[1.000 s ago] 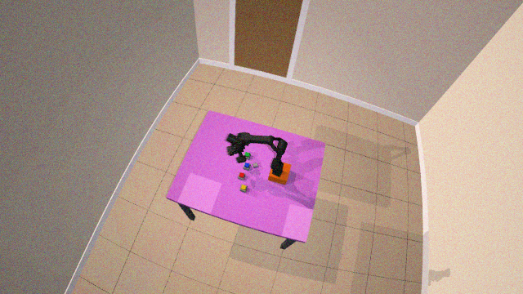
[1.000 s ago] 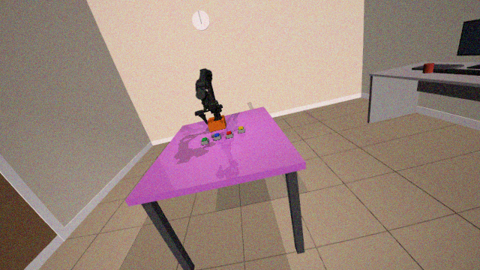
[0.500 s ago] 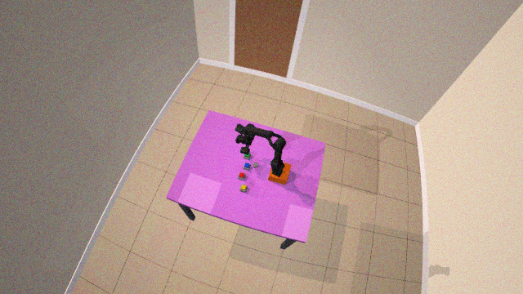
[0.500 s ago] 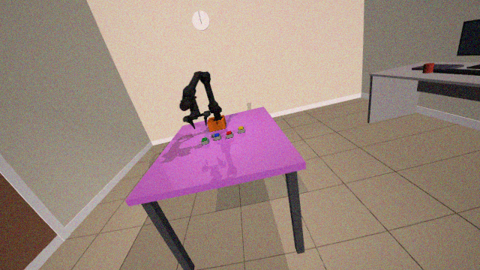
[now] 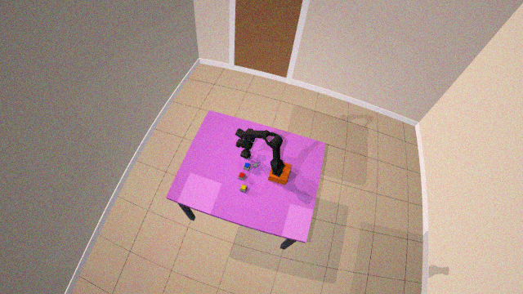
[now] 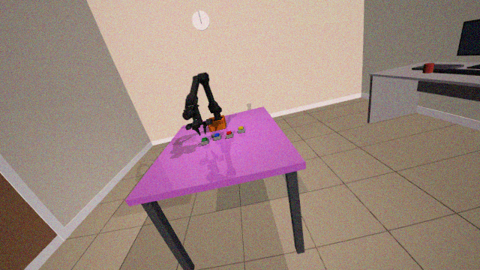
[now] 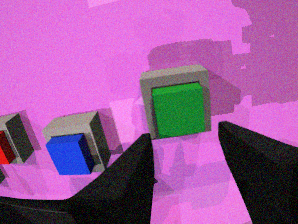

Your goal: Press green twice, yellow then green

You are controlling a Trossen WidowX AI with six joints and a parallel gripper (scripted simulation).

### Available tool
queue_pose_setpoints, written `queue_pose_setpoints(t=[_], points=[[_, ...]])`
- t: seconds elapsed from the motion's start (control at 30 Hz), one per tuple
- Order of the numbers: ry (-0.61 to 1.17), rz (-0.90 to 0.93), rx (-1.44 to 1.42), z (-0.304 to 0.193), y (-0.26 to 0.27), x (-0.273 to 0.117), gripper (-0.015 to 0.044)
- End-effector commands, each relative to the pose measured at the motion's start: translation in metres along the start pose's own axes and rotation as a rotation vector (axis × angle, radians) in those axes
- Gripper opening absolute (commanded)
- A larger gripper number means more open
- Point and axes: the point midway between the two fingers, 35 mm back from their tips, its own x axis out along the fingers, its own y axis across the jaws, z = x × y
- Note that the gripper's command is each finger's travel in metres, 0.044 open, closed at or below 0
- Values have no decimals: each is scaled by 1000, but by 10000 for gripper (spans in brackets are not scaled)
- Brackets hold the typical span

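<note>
The green button (image 6: 205,139) (image 7: 178,111) sits in a grey housing at one end of the row; in the top view the arm hides it. Its cap stands raised. The yellow button (image 5: 243,187) (image 6: 241,128) is at the other end of the row and out of the wrist view. My gripper (image 6: 202,133) (image 7: 185,135) is part open and empty, pointing down just above the green button's near side. A gap shows between the fingertips, and neither finger is seen touching the cap.
The blue button (image 5: 247,166) (image 6: 216,136) (image 7: 70,154) is beside the green one, left of the fingers in the wrist view. The red button (image 5: 242,175) (image 6: 229,133) (image 7: 5,147) follows. A small grey block (image 5: 256,164) lies near the blue button, towards the orange base (image 5: 279,180).
</note>
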Motion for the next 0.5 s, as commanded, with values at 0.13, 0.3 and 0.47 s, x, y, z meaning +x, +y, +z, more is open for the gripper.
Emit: queue_pose_setpoints(t=[0.13,0.3,0.47], points=[[1,-5,5,-1,-1,3,20],[1,-5,5,-1,-1,3,20],[1,-5,5,0,-1,7,20]])
